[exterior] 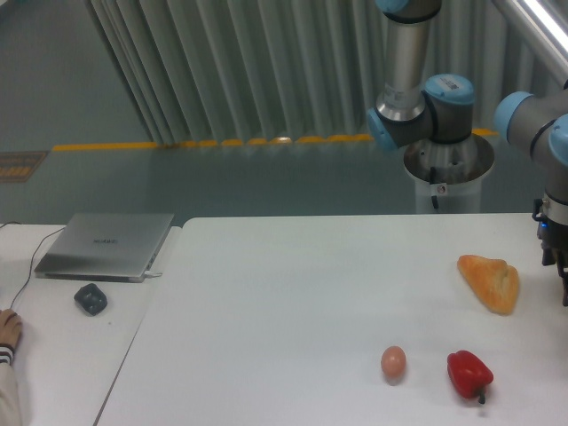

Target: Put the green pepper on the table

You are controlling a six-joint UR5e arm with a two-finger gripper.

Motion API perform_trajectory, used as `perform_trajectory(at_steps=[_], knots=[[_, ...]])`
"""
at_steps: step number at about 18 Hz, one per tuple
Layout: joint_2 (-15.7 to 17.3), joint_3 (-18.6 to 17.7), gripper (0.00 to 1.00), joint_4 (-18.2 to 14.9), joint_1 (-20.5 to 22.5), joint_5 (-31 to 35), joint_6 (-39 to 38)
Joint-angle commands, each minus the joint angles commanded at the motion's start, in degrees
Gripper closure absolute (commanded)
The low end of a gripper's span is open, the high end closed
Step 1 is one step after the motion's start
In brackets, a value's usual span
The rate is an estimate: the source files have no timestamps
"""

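A person's hand (8,328) is resting at the lower left edge on the side desk (62,355), beside a closed laptop (106,244). The white table (293,302) is carrying an egg (393,362), a red pepper (469,374) and a bread piece (489,281) at lower right. The arm (417,98) is reaching down the right edge, where its gripper (559,257) is cut off so I cannot tell its state, and the green pepper is nowhere in view.

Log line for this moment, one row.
gripper: right frame edge, mostly cropped, state unclear | green pepper: not in view | table: bread, egg, red pepper
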Motion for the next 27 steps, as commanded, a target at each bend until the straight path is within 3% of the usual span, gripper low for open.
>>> perform_trajectory(at_steps=[7,11,27], knots=[[0.61,-1.06,0.00,-1.23,-0.09,-0.17,-1.40],[0.35,-0.09,0.00,-0.88,-0.88,-4.83,-13.86],[0.18,1.23,0.00,-0.62,-2.46,-4.57,-13.97]])
